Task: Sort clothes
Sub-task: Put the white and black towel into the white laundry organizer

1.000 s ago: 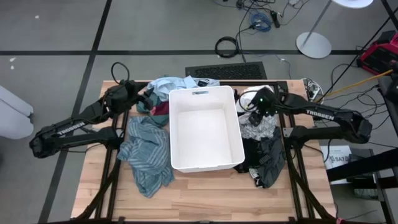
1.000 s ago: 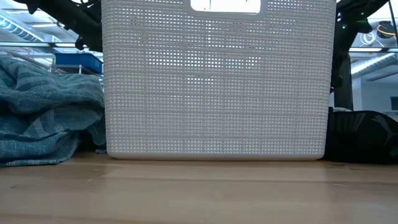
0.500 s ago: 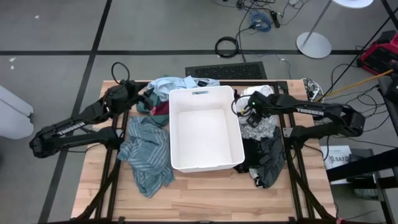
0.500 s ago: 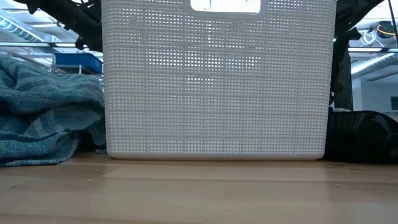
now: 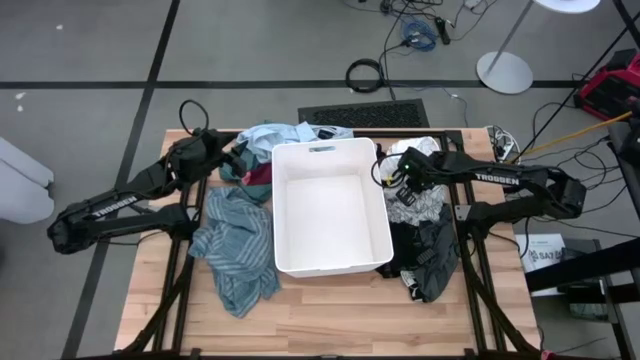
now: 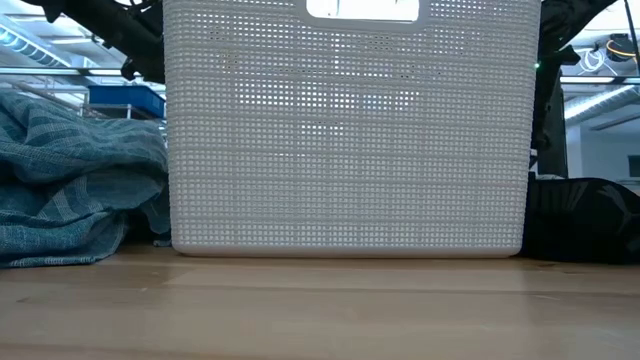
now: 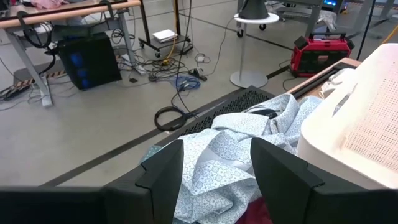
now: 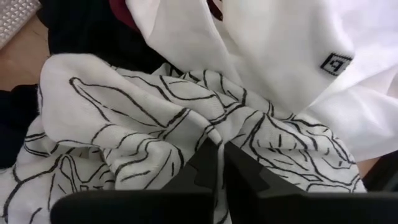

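The clothes lie around a white bin [image 5: 330, 205]. Left of it is a teal striped garment [image 5: 235, 250]. At its far left corner sit a light blue garment [image 5: 262, 137] and a magenta one [image 7: 256, 214]. On its right are a white garment with black line drawings [image 8: 124, 124], a plain white one [image 8: 273, 50] and black and dark grey ones [image 5: 428, 255]. My right gripper [image 8: 219, 148] points down, shut on the line-drawn garment. My left gripper [image 7: 214, 165] hangs open above the light blue garment [image 7: 230, 149], touching nothing. My right gripper pinches a raised fold [image 8: 214, 134] of the white line-drawn garment between its two fingers, coming steeply from above. How many layers are in the fold, I cannot tell. The garment lies slack on the pile of clothes beside the bin.
The bin stands mid-table, its mesh wall [image 6: 345, 130] filling the low view, with the teal garment [image 6: 70, 190] and a black one [image 6: 585, 215] on either side. Bare wood [image 5: 330, 310] lies along the near edge. Cables and a small table's base [image 5: 505, 70] are on the floor beyond.
My right gripper has gone down and a little toward the bin, tipping steeper, onto the white line-drawn garment. The clothes and the bin lie as before.
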